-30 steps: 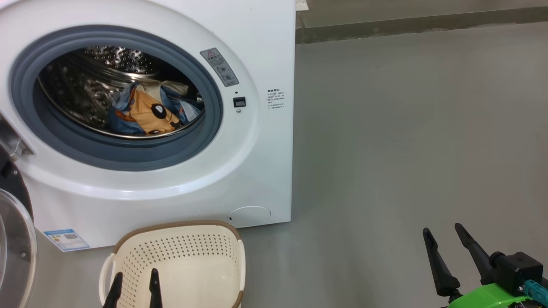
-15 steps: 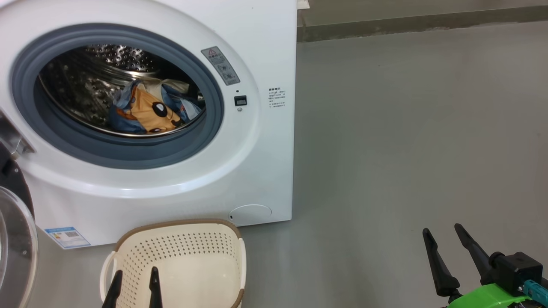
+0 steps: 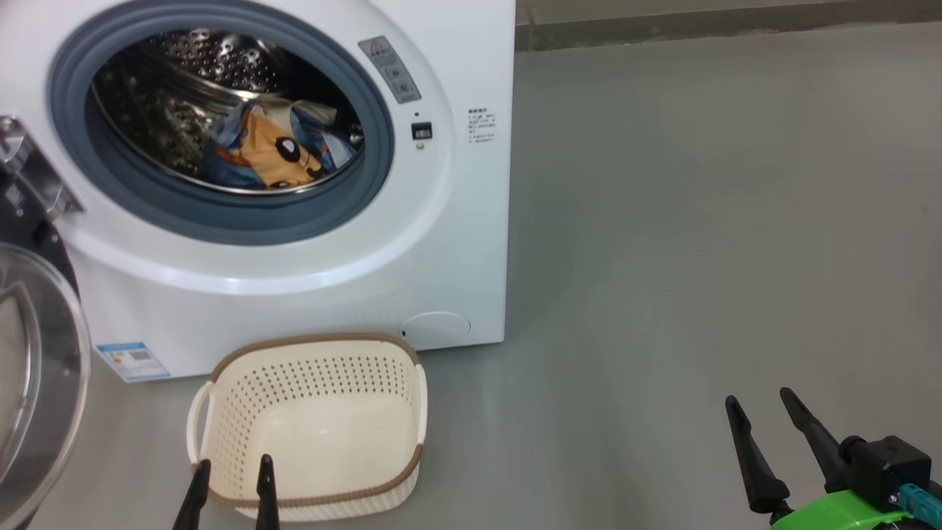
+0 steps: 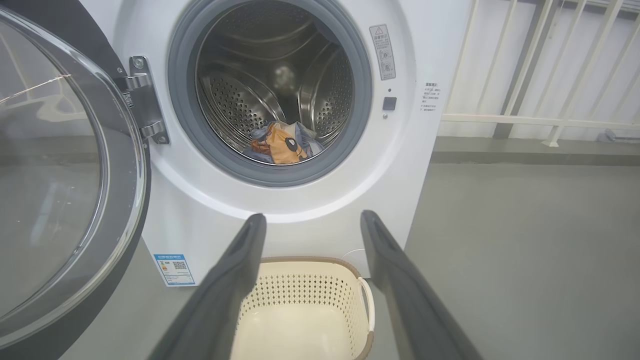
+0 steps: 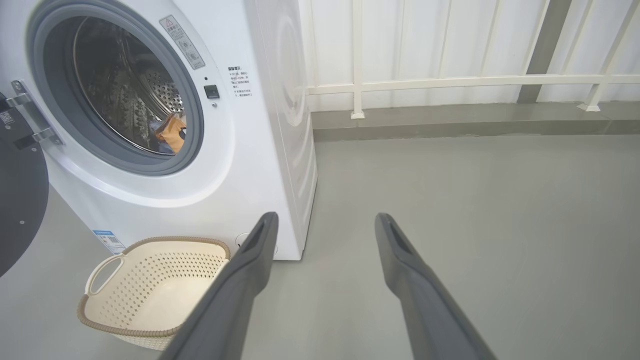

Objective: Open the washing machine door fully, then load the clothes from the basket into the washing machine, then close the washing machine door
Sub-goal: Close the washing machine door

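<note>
The white washing machine [image 3: 449, 221] stands with its round black door [image 3: 37, 368] swung open to the left on its hinge [image 4: 145, 100]. The clothes [image 3: 272, 151], blue and orange, lie inside the steel drum, as the left wrist view [image 4: 282, 145] and right wrist view [image 5: 172, 134] also show. The cream basket [image 3: 316, 341] sits on the floor in front of the machine with nothing in it. My left gripper [image 3: 232, 478] hovers open at the basket's near rim. My right gripper [image 3: 758, 401] is open over bare floor, far to the right.
Grey floor [image 3: 699, 221] stretches to the right of the machine. A white railing [image 5: 450, 80] and a low kerb [image 5: 450, 125] run along the back wall. The open door [image 4: 60, 165] juts out at the left, close to my left arm.
The head camera has shifted, so the machine sits higher in view and the whole basket shows. Neither gripper has moved within the view, and both stay open.
</note>
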Robot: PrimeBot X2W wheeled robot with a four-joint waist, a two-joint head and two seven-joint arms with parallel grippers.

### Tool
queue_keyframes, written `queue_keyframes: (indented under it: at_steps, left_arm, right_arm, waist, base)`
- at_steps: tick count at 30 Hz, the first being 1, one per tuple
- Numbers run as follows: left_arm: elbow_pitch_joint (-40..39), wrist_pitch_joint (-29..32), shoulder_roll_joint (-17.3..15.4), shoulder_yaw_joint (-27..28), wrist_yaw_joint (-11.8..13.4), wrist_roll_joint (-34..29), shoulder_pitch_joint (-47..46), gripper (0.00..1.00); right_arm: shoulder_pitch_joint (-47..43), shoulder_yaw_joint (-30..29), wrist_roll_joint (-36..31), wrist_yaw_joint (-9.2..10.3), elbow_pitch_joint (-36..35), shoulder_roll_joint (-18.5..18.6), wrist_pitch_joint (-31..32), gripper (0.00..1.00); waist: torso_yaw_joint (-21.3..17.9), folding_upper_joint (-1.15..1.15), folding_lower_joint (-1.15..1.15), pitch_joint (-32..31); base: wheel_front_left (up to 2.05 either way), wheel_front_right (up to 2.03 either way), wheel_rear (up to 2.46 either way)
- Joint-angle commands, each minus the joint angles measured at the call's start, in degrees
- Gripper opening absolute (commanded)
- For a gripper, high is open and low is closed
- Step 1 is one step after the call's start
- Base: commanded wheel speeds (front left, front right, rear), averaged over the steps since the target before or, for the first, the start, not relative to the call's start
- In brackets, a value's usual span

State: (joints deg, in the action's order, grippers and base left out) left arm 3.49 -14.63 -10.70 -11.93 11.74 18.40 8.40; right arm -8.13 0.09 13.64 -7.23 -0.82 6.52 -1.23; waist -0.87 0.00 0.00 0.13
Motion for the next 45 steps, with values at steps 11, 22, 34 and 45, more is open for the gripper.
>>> queue_keyframes:
  at_steps: [11,22,34,45]
  left_arm:
    - [-2.63,-0.37,-1.05,2.56,-0.16,-0.83,-1.66,1.0]
    - [-2.63,-0.37,-1.25,2.18,-0.61,-0.78,-1.8,1.0]
    - [-3.04,-0.17,-1.35,1.71,-0.74,-0.36,-2.73,1.0]
    - [-3.62,-0.22,-1.19,2.11,-0.37,0.24,-2.97,1.0]
  right_arm:
    - [1.05,1.27,0.0,-0.25,-1.45,0.73,-0.18,1.0]
    - [0.96,1.25,-0.07,-0.25,-1.3,0.59,-0.52,1.0]
    - [1.01,0.65,-0.2,-0.25,-1.48,0.81,-0.74,1.0]
    - [1.46,0.74,-0.25,-0.25,-1.61,1.27,-0.52,1.0]
  waist:
    - [0.67,0.0,0.0,-0.14]
    - [1.86,0.0,0.0,-0.24]
    - [7.3,0.0,0.0,0.42]
    - [18.3,0.0,0.0,0.1]
  base:
    - [-0.3,0.3,0.0]
    - [0.0,0.0,0.0]
    - [0.0,0.0,0.0]
    - [0.0,0.0,0.0]
